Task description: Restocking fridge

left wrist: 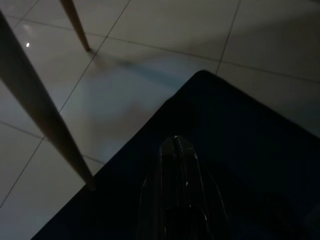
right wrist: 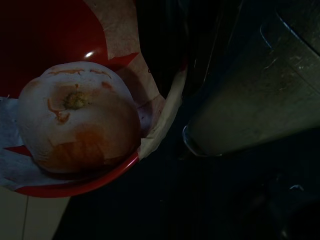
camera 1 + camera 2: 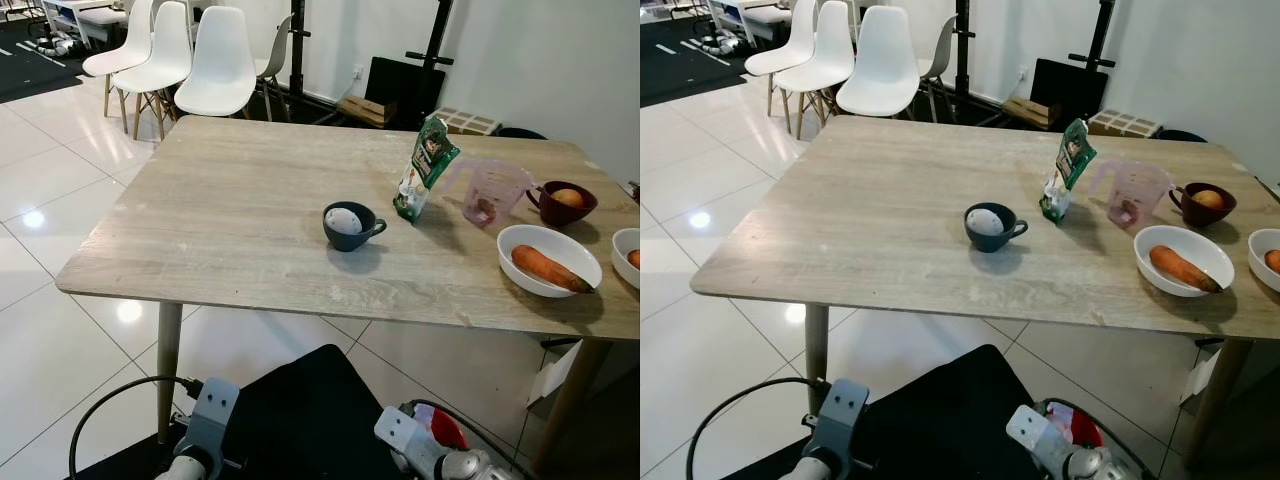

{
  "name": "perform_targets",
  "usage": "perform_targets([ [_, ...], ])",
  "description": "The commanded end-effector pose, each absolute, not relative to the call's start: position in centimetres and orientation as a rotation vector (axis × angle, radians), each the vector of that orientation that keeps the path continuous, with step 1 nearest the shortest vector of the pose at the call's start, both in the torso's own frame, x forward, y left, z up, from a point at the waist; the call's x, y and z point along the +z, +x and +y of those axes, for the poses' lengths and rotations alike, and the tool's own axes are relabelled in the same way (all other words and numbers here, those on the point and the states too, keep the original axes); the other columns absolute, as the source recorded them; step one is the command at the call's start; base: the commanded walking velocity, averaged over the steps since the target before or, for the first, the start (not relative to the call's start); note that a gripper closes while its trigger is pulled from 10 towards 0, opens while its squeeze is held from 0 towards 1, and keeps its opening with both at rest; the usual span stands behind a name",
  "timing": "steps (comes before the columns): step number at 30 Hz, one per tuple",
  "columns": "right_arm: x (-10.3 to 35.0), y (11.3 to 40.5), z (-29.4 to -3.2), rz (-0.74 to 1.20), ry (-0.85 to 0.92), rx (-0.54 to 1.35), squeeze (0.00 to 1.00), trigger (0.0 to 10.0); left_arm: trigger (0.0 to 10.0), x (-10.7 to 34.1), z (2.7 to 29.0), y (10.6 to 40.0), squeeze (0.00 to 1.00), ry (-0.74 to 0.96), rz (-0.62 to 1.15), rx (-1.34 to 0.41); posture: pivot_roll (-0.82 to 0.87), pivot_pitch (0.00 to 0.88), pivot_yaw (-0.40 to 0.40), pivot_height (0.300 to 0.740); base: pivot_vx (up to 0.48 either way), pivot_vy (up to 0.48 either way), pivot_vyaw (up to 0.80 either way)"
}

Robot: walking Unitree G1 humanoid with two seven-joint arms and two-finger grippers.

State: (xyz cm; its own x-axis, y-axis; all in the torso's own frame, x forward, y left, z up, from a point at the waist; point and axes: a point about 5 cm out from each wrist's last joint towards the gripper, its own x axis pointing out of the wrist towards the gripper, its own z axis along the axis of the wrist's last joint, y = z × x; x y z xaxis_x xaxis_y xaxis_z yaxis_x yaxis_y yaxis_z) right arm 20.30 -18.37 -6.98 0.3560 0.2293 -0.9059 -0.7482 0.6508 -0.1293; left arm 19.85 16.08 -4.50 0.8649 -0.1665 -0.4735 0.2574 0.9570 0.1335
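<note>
Standing before the wooden table point(image 3: 250, 210), the robot looks down on the groceries set along its far right side, well apart from both arms, which hang low under the near edge. White chairs point(image 3: 215, 62) stand beyond the far left corner. On the right lies a white oval dish point(image 3: 525, 238) holding a carrot point(image 3: 548, 268), its long axis running from near the table's middle toward the right edge. Just beyond it sit a pink measuring jug point(image 3: 492, 190) and a dark red cup point(image 3: 580, 212) with a round fruit inside. A green snack pouch point(image 3: 428, 165) stands upright beside the jug; its print is too small to read. Nearest the centre is a dark blue cup point(image 3: 353, 226) with a pale egg-like item in it.

The right gripper point(image 2: 200, 65) appears to clamp the rim of a red bowl point(image 2: 45, 30) carrying an orange fruit point(image 2: 80, 117). The left gripper point(image 1: 176, 150) has its fingers pressed together on nothing. The right arm is nearer the table items, though it seems occupied.
</note>
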Motion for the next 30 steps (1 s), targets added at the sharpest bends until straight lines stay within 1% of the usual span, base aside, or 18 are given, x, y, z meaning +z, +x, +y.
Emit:
perform_targets([
  [1,-6.7,20.9,-18.7,1.007,-0.587,0.636,0.0,10.0,10.0,-4.8,15.5,19.6,0.0,0.167,0.479,-0.231,-0.08,0.045,-0.065,0.7,0.0,0.0,0.0],
  [3,-6.8,20.8,-18.6,1.011,-0.563,0.61,0.0,10.0,10.0,-5.1,15.7,19.4,0.0,0.164,0.502,-0.212,-0.08,0.041,-0.068,0.7,0.0,0.0,0.0],
  [5,-6.9,20.9,-18.2,0.992,-0.472,0.519,0.0,10.0,10.0,-6.1,16.4,18.8,0.0,0.131,0.58,-0.131,-0.07,0.036,-0.073,0.7,0.0,0.0,0.0],
  [6,-6.9,20.9,-18.2,0.992,-0.472,0.519,0.0,10.0,10.0,-6.1,16.4,18.8,0.0,0.131,0.58,-0.131,-0.07,0.036,-0.073,0.7,0.0,0.0,0.0],
  [7,-7.0,21.0,-17.9,0.976,-0.417,0.454,0.0,10.0,10.0,-6.7,16.7,18.4,0.0,0.124,0.623,-0.104,-0.07,0.034,-0.074,0.7,0.0,0.0,0.0],
  [11,-7.0,21.1,-17.7,0.966,-0.387,0.431,0.0,10.0,10.0,-6.9,16.7,18.0,0.0,0.138,0.639,-0.118,-0.07,0.032,-0.076,0.7,0.0,0.0,0.0],
  [17,-7.1,20.9,-17.4,0.966,-0.419,0.448,0.0,10.0,10.0,-7.0,16.7,18.0,0.0,0.141,0.637,-0.115,-0.07,0.037,-0.075,0.7,0.0,0.0,0.0],
  [19,-7.2,20.7,-17.6,0.957,-0.442,0.429,0.0,10.0,10.0,-6.8,16.6,18.2,0.0,0.131,0.612,-0.106,-0.07,0.038,-0.077,0.7,0.0,0.0,0.0],
  [23,-7.2,20.6,-17.9,0.947,-0.454,0.421,0.0,10.0,10.0,-6.9,16.5,18.2,0.0,0.119,0.622,-0.11,-0.07,0.036,-0.076,0.7,0.0,0.0,0.0],
  [30,-7.3,20.5,-18.1,0.951,-0.415,0.382,0.0,10.0,10.0,-7.5,15.9,17.5,0.0,0.11,0.672,-0.162,-0.08,0.034,-0.07,0.7,0.0,0.0,0.0],
])
